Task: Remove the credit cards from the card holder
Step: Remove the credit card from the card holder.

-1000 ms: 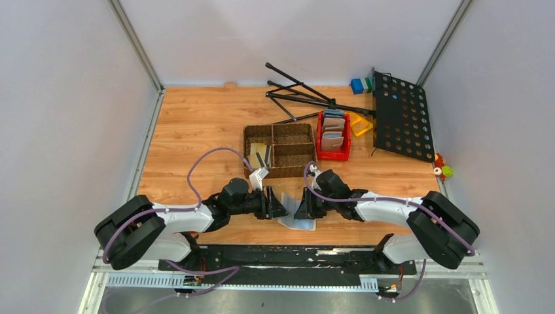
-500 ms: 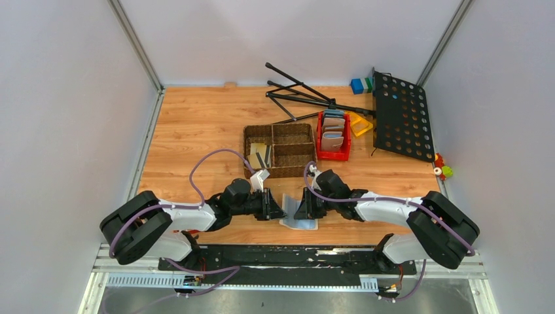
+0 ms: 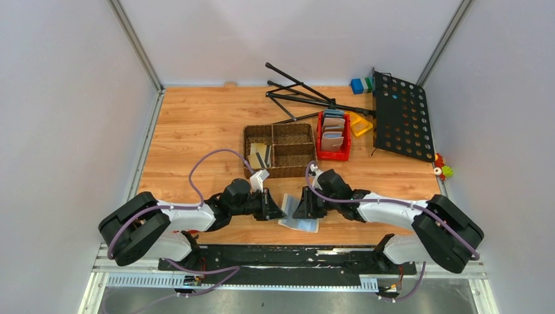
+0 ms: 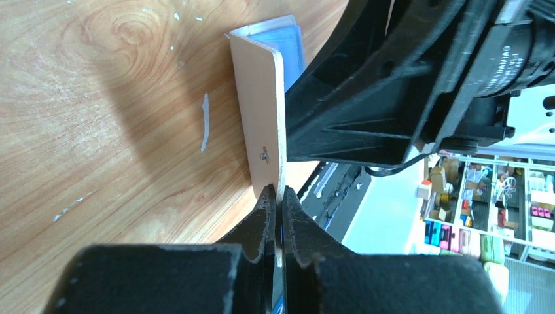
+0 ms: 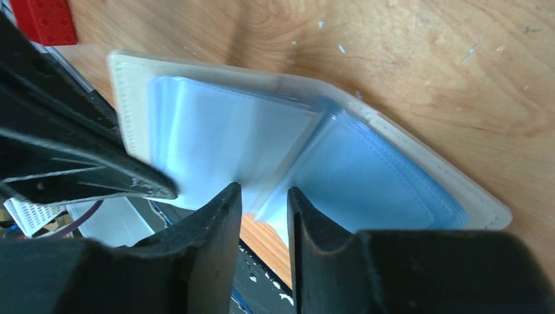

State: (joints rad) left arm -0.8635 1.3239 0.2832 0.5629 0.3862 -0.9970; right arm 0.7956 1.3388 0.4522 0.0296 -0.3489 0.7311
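Observation:
The card holder [image 3: 300,221] lies open on the table near the front edge, beige outside and pale blue-grey inside. My left gripper [image 3: 280,210] is shut on the edge of its beige flap [image 4: 258,124] and holds that flap upright; in the left wrist view the gripper [image 4: 278,196] pinches the flap's lower edge. My right gripper [image 3: 298,210] is slightly open over the clear pockets [image 5: 366,176], its tips [image 5: 264,199] at the fold with nothing between them. No card shows in the pockets. A tan card [image 3: 257,151] and dark cards [image 3: 265,159] lie in the basket.
A brown woven basket [image 3: 288,134] with compartments stands just behind the grippers. A red bin [image 3: 334,154] with other wallets is to its right. A folded black stand [image 3: 307,95], a perforated black panel [image 3: 400,114] and small coloured blocks [image 3: 360,85] lie at the back right.
The left gripper has closed and the right gripper has opened a little. The wallet stays where it was.

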